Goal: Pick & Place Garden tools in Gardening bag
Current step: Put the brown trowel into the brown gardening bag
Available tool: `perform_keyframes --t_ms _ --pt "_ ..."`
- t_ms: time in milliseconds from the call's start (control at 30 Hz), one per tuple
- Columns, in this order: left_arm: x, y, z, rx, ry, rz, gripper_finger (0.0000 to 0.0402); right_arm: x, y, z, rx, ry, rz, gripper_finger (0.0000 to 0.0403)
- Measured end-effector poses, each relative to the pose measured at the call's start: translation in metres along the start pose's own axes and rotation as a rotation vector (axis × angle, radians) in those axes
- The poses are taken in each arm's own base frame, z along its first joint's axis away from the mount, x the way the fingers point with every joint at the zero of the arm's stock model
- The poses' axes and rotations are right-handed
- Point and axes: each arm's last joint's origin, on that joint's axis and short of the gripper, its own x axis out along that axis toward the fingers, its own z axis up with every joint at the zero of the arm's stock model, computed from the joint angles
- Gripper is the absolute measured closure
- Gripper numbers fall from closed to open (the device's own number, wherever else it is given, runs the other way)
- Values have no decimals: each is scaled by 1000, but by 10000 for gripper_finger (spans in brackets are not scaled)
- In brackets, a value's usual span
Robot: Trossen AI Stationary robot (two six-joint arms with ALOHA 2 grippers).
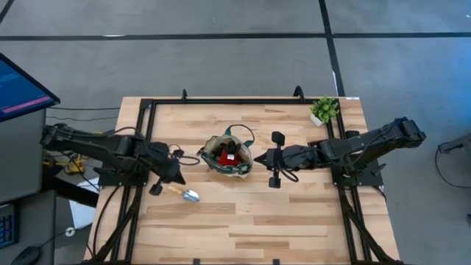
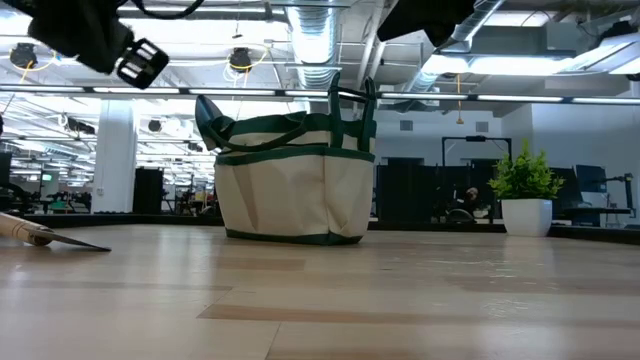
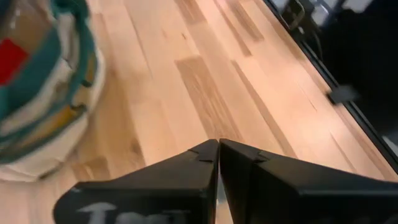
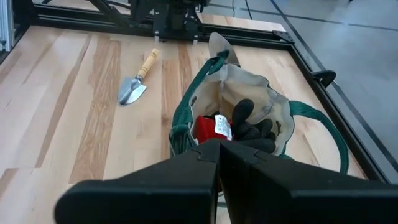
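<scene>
Trowel (image 1: 186, 193) lies flat on the table (image 1: 294, 221), alone, just left of the gardening bag (image 1: 228, 156). Left gripper (image 1: 175, 177) sits clenched and empty near its wooden handle; right gripper (image 1: 259, 158), also clenched on nothing, hangs at the bag's right rim. Risk: closed fingers would only shove the trowel, or snag a loop handle. Plenty of bare wood in front; potted plant (image 1: 324, 110) sits well apart, far corner.
</scene>
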Motion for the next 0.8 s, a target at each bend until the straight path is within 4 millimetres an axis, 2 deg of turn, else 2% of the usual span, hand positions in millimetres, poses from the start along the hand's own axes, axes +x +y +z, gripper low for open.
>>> perform_keyframes --t_ms 300,400,567,733,800 --pt "13 -2 -2 -66 79 -19 399 -1 2 -1 -2 4 6 403" --pt "19 1 -3 -69 111 47 397 -1 2 -1 -2 4 6 403" --pt "25 4 -12 -80 234 128 380 -1 2 -1 -3 10 6 403" --pt "30 5 -12 -88 254 133 365 -1 2 -2 -8 21 6 403" --pt "31 5 -13 -160 255 134 361 -1 2 -3 -8 24 6 403"
